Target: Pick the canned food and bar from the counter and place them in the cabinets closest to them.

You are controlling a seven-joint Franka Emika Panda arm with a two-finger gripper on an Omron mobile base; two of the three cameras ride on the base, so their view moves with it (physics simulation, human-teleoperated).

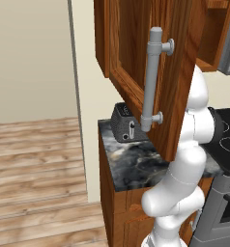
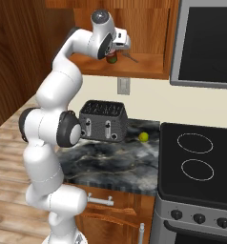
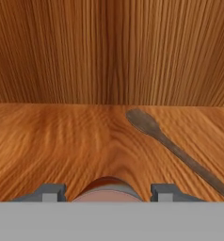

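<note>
Raised inside the open wall cabinet (image 2: 149, 64), the claw (image 3: 106, 195) has its two fingertips (image 3: 50, 193) set either side of one can (image 3: 107, 188), closed part-way on it and holding it. In the hand view the can's orange-red side and paler top sit between the tips, just over the cabinet's wooden shelf. In the right base view the can (image 2: 112, 59) shows as a small dark reddish lump under the white hand, at the left end of that shelf.

One grey spoon (image 3: 172, 148) lies flat on the shelf to the right of the can, its bowl toward the cabinet's back wall and its handle running forward. The right base view shows it (image 2: 130, 58) just beside the hand.

One cabinet door (image 1: 155, 72) hangs open, with one thick grey bar handle (image 1: 152, 79) upright on it.

Below the cabinet, one dark toaster (image 2: 103, 121) with four slots stands on the dark marbled table (image 2: 110, 164). One small green fruit (image 2: 143, 137) lies on the table to the right of the toaster, near the wall. One black stove top (image 2: 201, 159) with two ring marks adjoins the table further right. I cannot make out the bar in any view.
</note>
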